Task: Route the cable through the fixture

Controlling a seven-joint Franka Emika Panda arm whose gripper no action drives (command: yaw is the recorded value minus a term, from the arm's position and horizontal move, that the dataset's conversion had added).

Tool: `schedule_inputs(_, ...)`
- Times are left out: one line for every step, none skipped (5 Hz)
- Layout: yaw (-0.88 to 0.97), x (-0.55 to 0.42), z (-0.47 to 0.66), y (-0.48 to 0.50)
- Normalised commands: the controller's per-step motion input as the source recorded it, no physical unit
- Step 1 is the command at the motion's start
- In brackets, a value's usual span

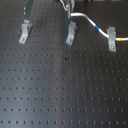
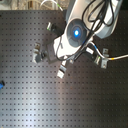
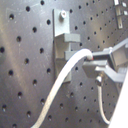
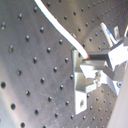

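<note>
Gripper (image 3: pixel 95 61) pinching cable (image 3: pixel 65 82) at middle fixture (image 1: pixel 71 32); seemingly not yet seated.

No text, label, brand, number or sign can be read in any of the four views; the perforated black board (image 1: pixel 60 90) bears only its grid of holes; the three metal clip brackets (image 1: pixel 71 33) are plain and unmarked; the white cable (image 1: pixel 92 25) carries coloured bands but no lettering.
</note>
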Motion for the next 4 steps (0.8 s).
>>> schedule_inputs(0.93, -0.021, 0.0, -0.006)
schedule_inputs(0.83, -0.03, 0.17, 0.19)
schedule_inputs(0.43, -0.007, 0.04, 0.103)
schedule_inputs(0.23, 0.081, 0.18, 0.008)
